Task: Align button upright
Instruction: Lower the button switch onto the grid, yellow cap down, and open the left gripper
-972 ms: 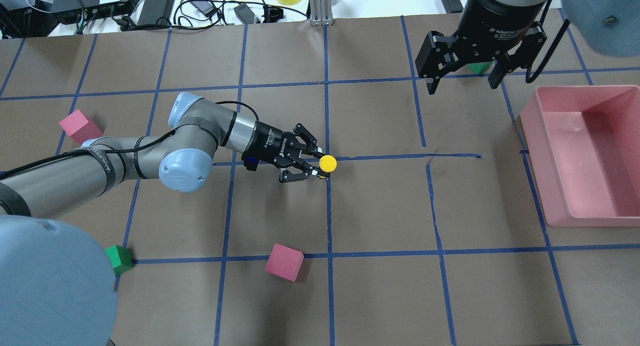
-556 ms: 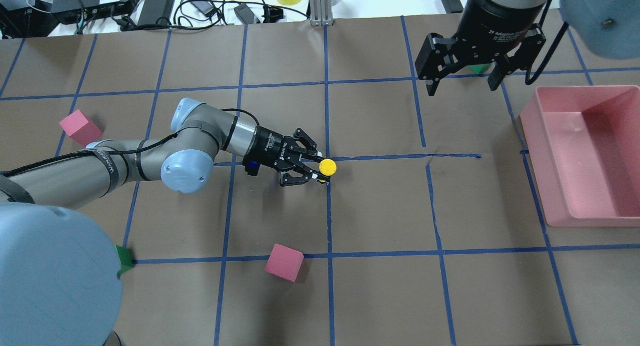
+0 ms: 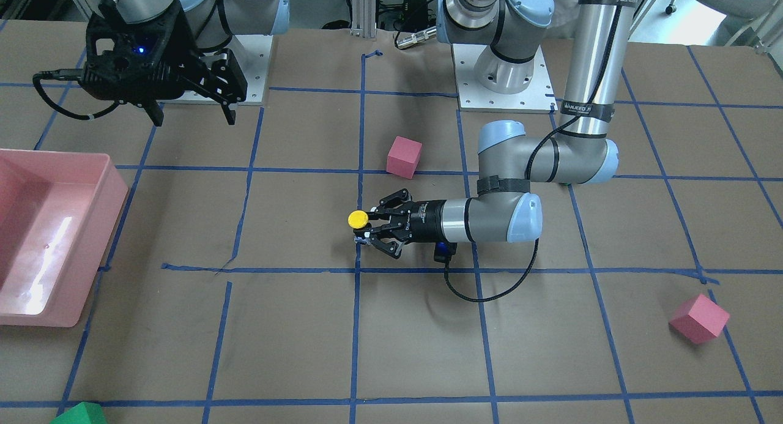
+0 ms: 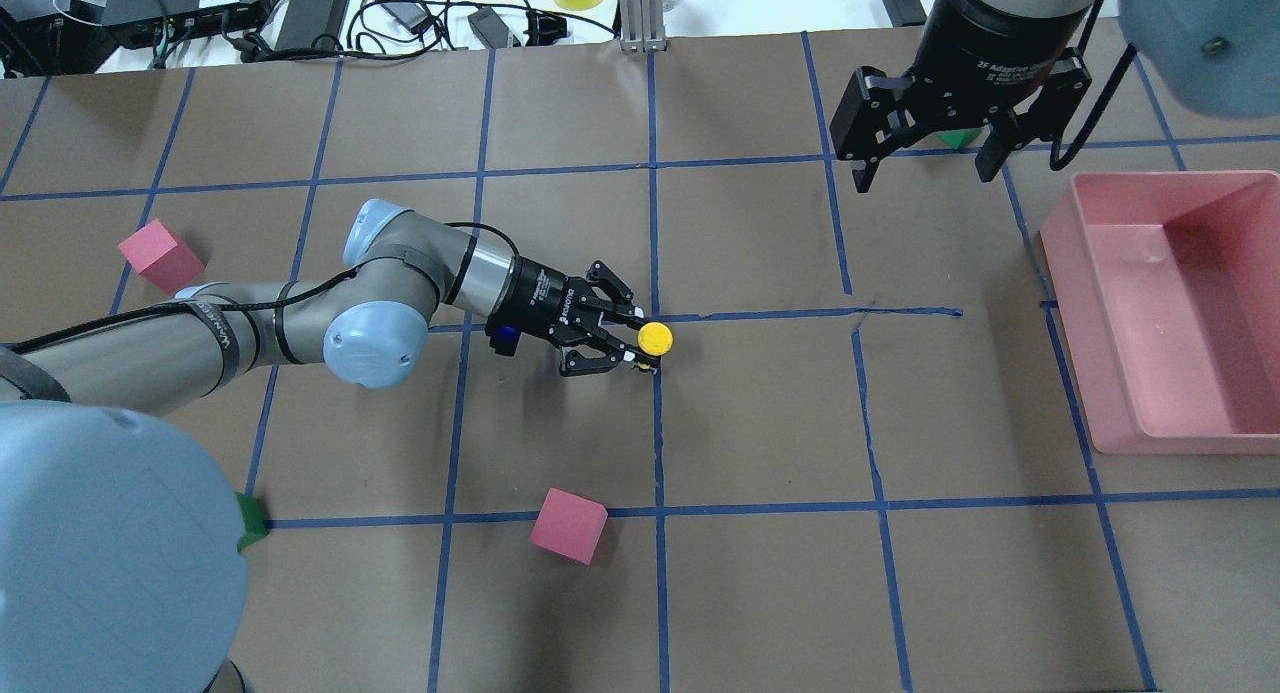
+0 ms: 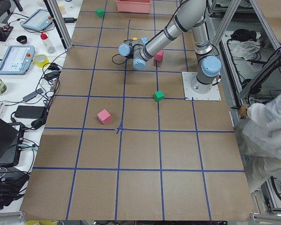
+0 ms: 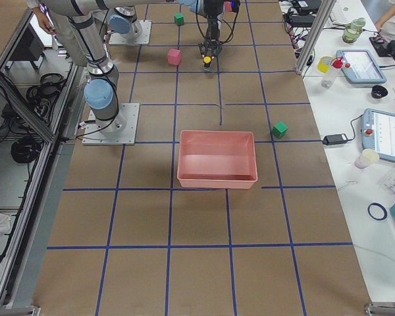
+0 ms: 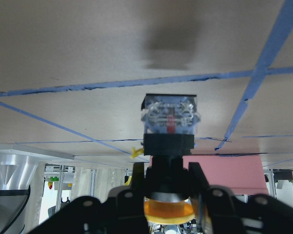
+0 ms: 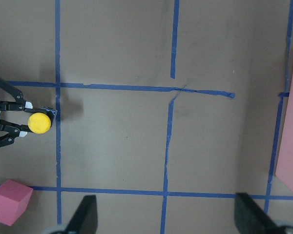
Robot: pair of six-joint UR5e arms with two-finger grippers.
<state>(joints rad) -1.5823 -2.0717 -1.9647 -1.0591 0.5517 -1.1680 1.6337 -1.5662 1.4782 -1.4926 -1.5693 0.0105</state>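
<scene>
The button (image 4: 655, 338) has a yellow cap, a black body and a clear contact block. It is held upright, cap up, at the table's middle on a blue tape crossing. My left gripper (image 4: 640, 341) comes in level from the side and is shut on the black body. In the left wrist view the button (image 7: 170, 122) sits between the fingers (image 7: 199, 183), its block pointing at the paper. I cannot tell whether it touches. It also shows in the front view (image 3: 357, 219) and the right wrist view (image 8: 39, 122). My right gripper (image 4: 925, 168) hangs open and empty high at the far right.
A pink bin (image 4: 1100, 373) stands at the right edge. Pink cubes lie near the front middle (image 4: 568, 525) and at the left (image 4: 160, 255). One green cube (image 4: 250, 521) lies at front left, another (image 4: 960, 136) under the right gripper. Cables and boxes lie beyond the far edge.
The left gripper has moved slightly down and toward the table's near side with the button in it. The right arm has barely moved.
</scene>
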